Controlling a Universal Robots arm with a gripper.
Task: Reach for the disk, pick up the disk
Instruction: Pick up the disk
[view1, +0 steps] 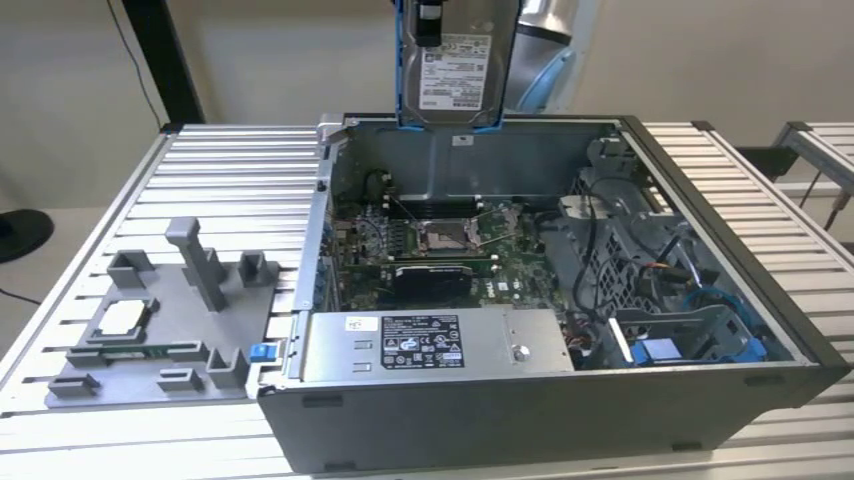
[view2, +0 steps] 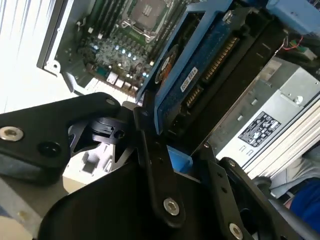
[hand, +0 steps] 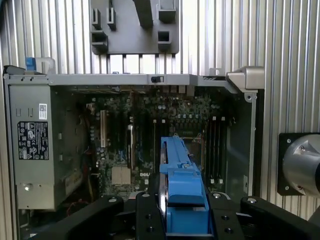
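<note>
The disk (view1: 455, 68), a silver hard drive with a white label in a blue bracket, hangs upright above the back wall of the open computer case (view1: 534, 400) in the exterior view. My gripper (view1: 427, 18) holds it from above, shut on its upper end. In the first wrist view the disk's blue bracket edge (hand: 181, 185) stands between my black fingers (hand: 147, 215), well above the motherboard. The second wrist view shows the disk's blue circuit-board side (view2: 200, 75) clamped in my gripper (view2: 180, 160).
Inside the case lie the motherboard with its CPU socket (view1: 441, 235), a grey labelled power-supply box (view1: 427, 345) at the front and a blue drive bay (view1: 681, 345) towards the exterior view's right. A grey fixture tray (view1: 200, 350) holding a small silver chip (view1: 118, 318) sits on the slatted table (view1: 227, 170).
</note>
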